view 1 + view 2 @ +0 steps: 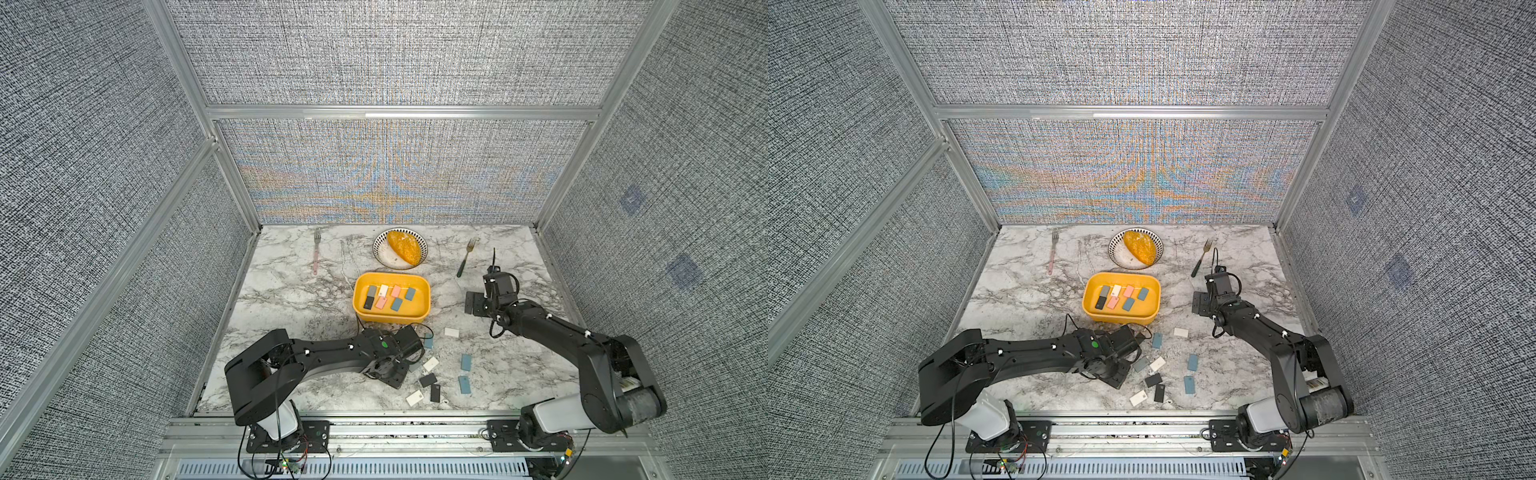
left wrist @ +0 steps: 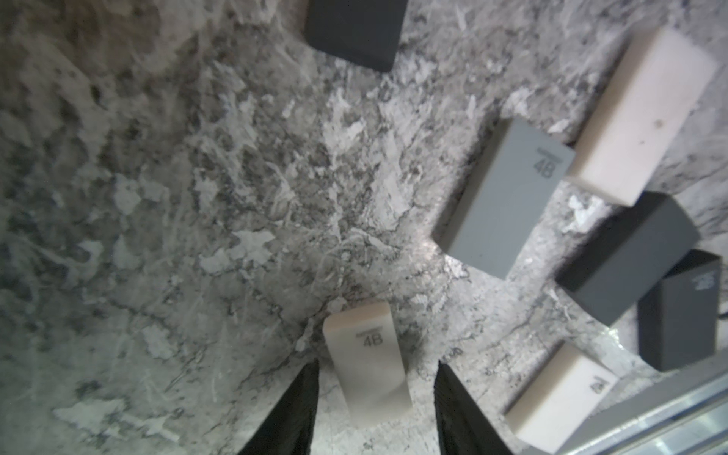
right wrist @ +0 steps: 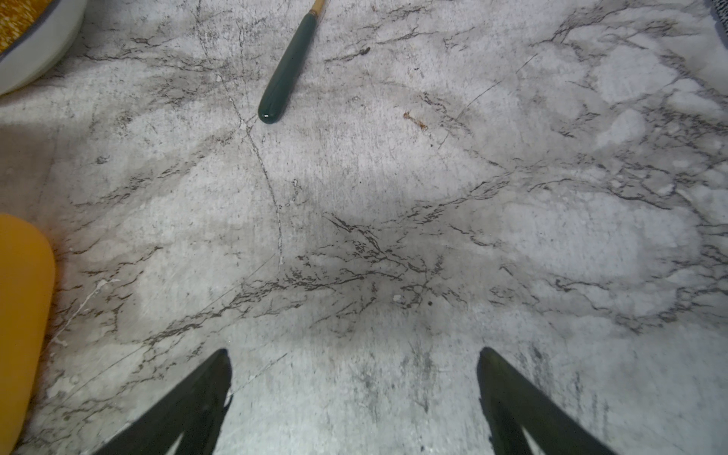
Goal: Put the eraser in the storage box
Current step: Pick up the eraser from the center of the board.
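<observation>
eraser [image 2: 368,356]: white block, stamped 4B | left pincer [image 2: 378,361] astride it, grip unclear | right pincer [image 3: 353,350] released

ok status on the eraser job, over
Left pincer open astride a white eraser, gaps both sides, no grip yet. Right pincer open over bare table. Storage box holds seven erasers. Nothing seen blocking.

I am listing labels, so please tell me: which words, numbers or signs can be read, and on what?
"4B": white eraser between the fingertips of the left gripper.
"4B": grey eraser.
"4B", turned sideways: second white eraser.
Too blurred to read: the print on the dark eraser beside it, and the small line above each "4B".
</observation>
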You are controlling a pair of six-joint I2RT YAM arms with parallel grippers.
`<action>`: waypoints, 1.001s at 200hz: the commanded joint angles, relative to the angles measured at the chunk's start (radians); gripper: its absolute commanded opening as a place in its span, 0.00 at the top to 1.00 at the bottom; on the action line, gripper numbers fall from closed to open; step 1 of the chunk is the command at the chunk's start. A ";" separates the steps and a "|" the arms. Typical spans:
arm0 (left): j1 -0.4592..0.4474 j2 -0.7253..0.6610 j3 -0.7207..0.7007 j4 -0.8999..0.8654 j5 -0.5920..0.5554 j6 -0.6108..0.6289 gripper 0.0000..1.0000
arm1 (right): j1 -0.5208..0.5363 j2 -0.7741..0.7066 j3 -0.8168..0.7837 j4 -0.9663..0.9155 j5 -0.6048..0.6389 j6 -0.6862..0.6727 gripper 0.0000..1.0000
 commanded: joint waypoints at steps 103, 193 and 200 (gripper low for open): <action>-0.002 0.017 -0.007 0.025 0.008 -0.004 0.74 | 0.001 0.001 0.003 0.005 0.010 0.003 0.02; 0.062 -0.095 0.170 -0.138 -0.163 0.111 0.75 | 0.001 0.003 0.014 -0.002 0.012 0.002 0.02; 0.078 -0.090 0.192 -0.139 -0.168 0.129 0.75 | 0.000 0.002 0.016 -0.003 0.012 0.001 0.02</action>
